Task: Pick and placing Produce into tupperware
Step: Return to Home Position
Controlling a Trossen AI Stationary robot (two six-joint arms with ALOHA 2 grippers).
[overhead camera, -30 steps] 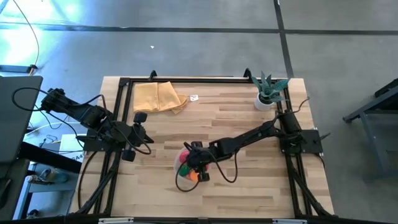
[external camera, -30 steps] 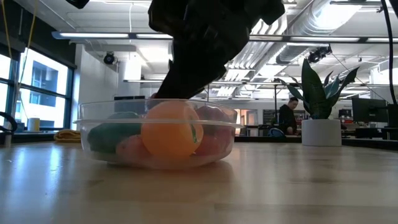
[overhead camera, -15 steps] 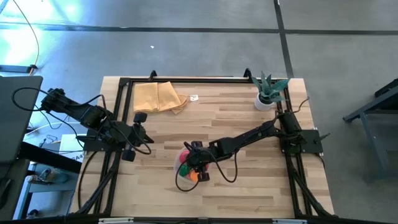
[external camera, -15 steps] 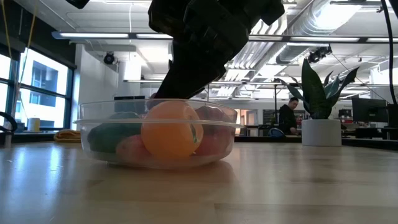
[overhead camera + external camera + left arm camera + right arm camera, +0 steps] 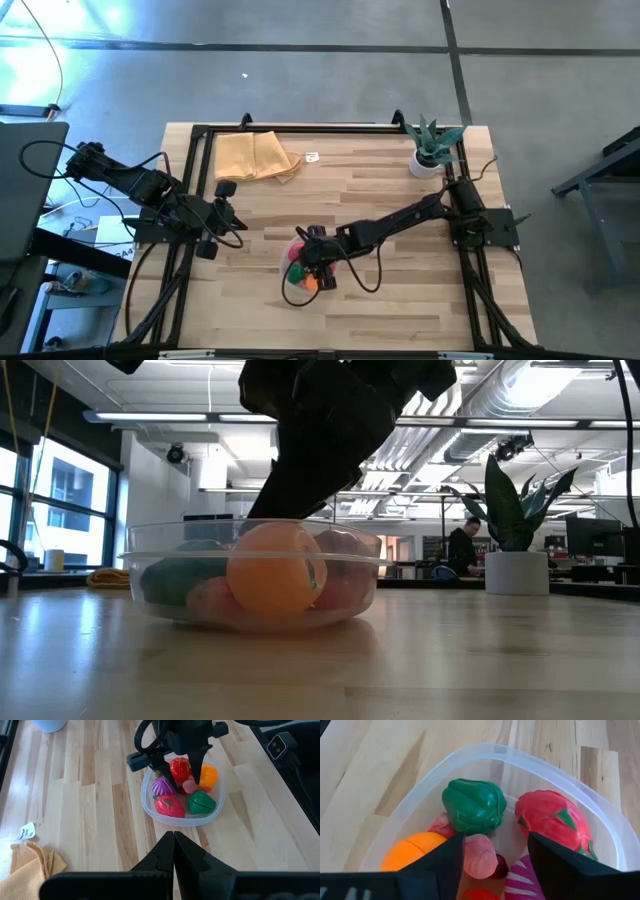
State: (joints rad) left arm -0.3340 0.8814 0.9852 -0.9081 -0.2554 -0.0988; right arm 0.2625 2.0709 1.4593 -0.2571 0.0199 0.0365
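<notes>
Right wrist view: right gripper (image 5: 496, 842) fingers spread wide, empty, peach (image 5: 479, 855) between them, among produce (image 5: 472, 805) inside tupperware (image 5: 492, 747). Risk: a slanted lift could snag a finger on the rim and tip it. Left gripper (image 5: 173, 842) closed, well apart.

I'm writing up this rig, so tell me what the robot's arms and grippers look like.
The left arm and right arm are black, jointed segments with black cables looping alongside. The left gripper, and the right gripper over the tupperware, each end in two dark tapered fingers. No markings show.
</notes>
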